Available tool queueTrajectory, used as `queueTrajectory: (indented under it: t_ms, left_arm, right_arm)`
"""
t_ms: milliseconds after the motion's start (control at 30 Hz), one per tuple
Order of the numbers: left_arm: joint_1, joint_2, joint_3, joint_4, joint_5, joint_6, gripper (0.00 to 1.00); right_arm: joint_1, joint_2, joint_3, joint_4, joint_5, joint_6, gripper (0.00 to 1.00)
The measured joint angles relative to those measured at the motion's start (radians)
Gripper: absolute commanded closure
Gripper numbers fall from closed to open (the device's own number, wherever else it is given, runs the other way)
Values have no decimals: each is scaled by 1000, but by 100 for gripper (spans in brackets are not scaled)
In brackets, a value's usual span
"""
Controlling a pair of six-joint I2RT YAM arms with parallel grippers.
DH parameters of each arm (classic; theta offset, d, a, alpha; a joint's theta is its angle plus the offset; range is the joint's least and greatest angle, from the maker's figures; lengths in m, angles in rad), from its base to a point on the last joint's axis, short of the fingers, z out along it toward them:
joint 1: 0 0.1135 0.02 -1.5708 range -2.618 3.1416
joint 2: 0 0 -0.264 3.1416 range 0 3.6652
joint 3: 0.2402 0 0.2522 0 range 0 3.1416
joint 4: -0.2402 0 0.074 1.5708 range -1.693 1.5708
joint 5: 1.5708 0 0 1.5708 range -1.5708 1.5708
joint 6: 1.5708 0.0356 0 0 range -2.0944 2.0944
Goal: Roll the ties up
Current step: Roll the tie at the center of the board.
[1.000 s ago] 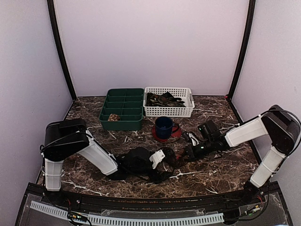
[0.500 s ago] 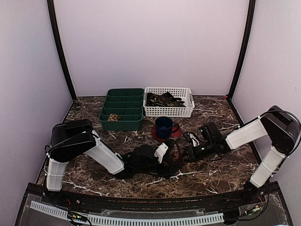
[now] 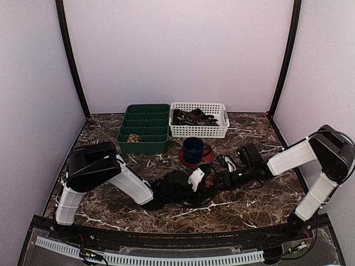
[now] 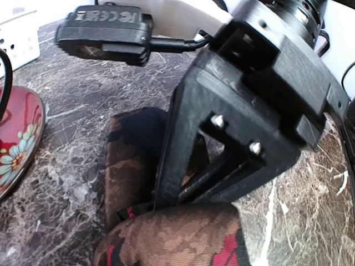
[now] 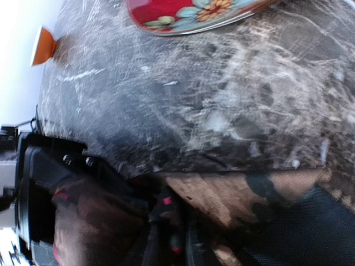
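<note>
A dark brown tie with red flecks (image 3: 207, 180) lies bunched on the marble table, between my two grippers, just in front of the mug. My left gripper (image 3: 202, 182) presses against it from the left. In the left wrist view the tie (image 4: 177, 238) bulges over the spot where my own fingers are and hides them. My right gripper (image 3: 217, 180) comes in from the right. Its dark fingers (image 5: 150, 244) stand close together with a strip of the tie (image 5: 233, 194) between them. The same right gripper (image 4: 169, 200) fills the left wrist view, pinching fabric at its tips.
A blue mug (image 3: 193, 148) stands on a red flowered saucer (image 3: 204, 159) just behind the grippers. A green divided tray (image 3: 145, 145) at the back holds one rolled tie (image 3: 133, 138). A white basket (image 3: 199, 132) beside it holds more ties (image 3: 191, 116).
My left arm has slid a little to the right until its gripper meets the right gripper at the tie. The right arm has barely moved.
</note>
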Motion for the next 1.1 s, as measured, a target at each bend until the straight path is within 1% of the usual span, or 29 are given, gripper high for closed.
queueTrajectory:
  t_ms: [200,367,433,600,767,833,900,1000,1033,1100]
  left_arm:
    - [0,-55,-80,-10,-5,112,72]
    - [-5,-78,-93,-49,-8,169,72]
    - [-7,-81,-93,-58,-13,185,72]
    - [-11,-84,-89,-72,-21,212,72]
    - [-11,-88,-81,-93,-27,240,72]
    - [-11,-91,-76,-109,-30,248,71]
    - [-11,-92,-72,-120,-32,255,71]
    - [-11,-94,-68,-135,-34,262,70]
    - [-12,-95,-67,-140,-34,262,68]
    - [-11,-98,-66,-148,-32,261,63]
  right_arm:
    - [-10,-53,12,-97,-23,9,58]
    - [-20,-100,27,-159,-79,42,48]
    - [-21,-114,42,-169,-105,56,47]
    - [-12,-135,95,-203,-145,63,47]
    - [27,-91,168,-268,-132,34,54]
    - [41,-62,182,-288,-121,20,60]
    - [53,-30,183,-302,-112,13,70]
    - [58,-17,190,-295,-121,1,93]
    - [61,-19,193,-294,-120,-3,99]
    - [61,-22,195,-291,-115,-10,100]
